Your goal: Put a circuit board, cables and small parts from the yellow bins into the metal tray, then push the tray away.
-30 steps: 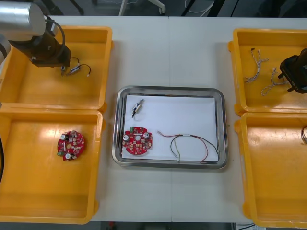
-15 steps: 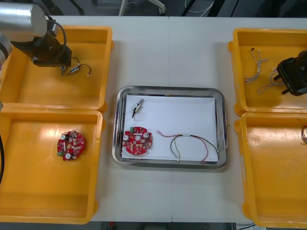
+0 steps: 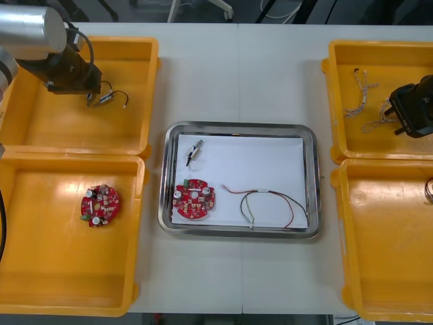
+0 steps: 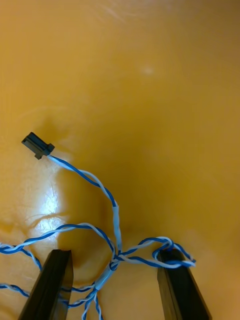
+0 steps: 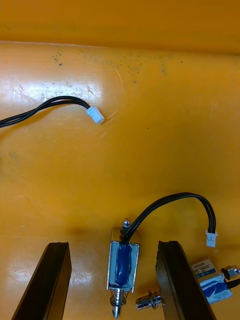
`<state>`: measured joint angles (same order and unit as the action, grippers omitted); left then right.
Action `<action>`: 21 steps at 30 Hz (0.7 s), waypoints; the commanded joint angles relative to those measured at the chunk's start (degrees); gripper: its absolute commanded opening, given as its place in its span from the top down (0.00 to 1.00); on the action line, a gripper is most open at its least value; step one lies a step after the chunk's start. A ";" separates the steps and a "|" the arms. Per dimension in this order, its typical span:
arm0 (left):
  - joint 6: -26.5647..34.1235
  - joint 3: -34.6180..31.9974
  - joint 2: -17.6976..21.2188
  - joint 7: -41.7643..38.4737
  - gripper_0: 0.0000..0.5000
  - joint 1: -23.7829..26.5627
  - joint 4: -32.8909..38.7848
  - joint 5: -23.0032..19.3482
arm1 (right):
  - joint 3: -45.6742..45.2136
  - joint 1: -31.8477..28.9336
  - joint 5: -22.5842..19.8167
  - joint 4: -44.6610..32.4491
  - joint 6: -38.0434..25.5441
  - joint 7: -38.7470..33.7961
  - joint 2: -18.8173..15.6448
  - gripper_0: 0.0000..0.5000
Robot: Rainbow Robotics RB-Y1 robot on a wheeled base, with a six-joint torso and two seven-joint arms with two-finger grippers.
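In the far right yellow bin (image 3: pixel 379 145), my right gripper (image 3: pixel 396 120) hangs over twisted blue and white cables (image 3: pixel 374 123). In its wrist view the right gripper (image 4: pixel 117 290) is open, with a blue and white cable (image 4: pixel 116 215) lying between the fingers (image 4: pixel 52 285) on the bin floor. My left gripper (image 3: pixel 90 96) is in the far left yellow bin (image 3: pixel 145 95). It (image 5: pixel 110 285) stands open, and a small metal part (image 5: pixel 122 265) with a black cable lies between its fingers. The metal tray (image 3: pixel 238 128) holds a red circuit board (image 3: pixel 194 200), a small metal part (image 3: pixel 195 152) and a red and yellow cable (image 3: pixel 267 203).
A second circuit board (image 3: pixel 99 204) lies in the near left yellow bin (image 3: pixel 40 298). More small metal parts (image 5: pixel 210 287) and a black cable (image 5: pixel 60 104) lie by the left fingers. Another blue and white cable (image 3: pixel 362 87) sits farther back in the far right bin. The near right bin (image 3: pixel 385 271) has something at its right edge.
My right gripper has shifted a little to the left and nearer, over the blue and white cables. The left arm has barely moved.
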<state>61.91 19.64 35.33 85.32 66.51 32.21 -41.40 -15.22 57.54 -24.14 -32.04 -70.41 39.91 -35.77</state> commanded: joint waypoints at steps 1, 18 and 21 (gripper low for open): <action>-0.83 1.01 -0.61 7.67 0.00 -0.86 0.31 -0.26 | 0.37 -2.17 -0.30 -0.39 0.53 -0.97 -0.71 0.73; -1.44 1.01 -0.61 8.19 0.06 -2.00 0.92 -0.26 | 0.80 -1.55 -0.03 -7.25 -6.67 1.84 -1.94 1.00; -1.44 1.01 -0.61 8.02 1.00 -2.00 1.10 -0.35 | 0.80 -1.55 -0.12 -11.03 -10.98 2.81 -2.82 1.00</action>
<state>61.13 19.64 35.29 85.43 64.99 32.24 -41.40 -15.17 56.64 -24.13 -38.50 -78.87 39.99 -36.01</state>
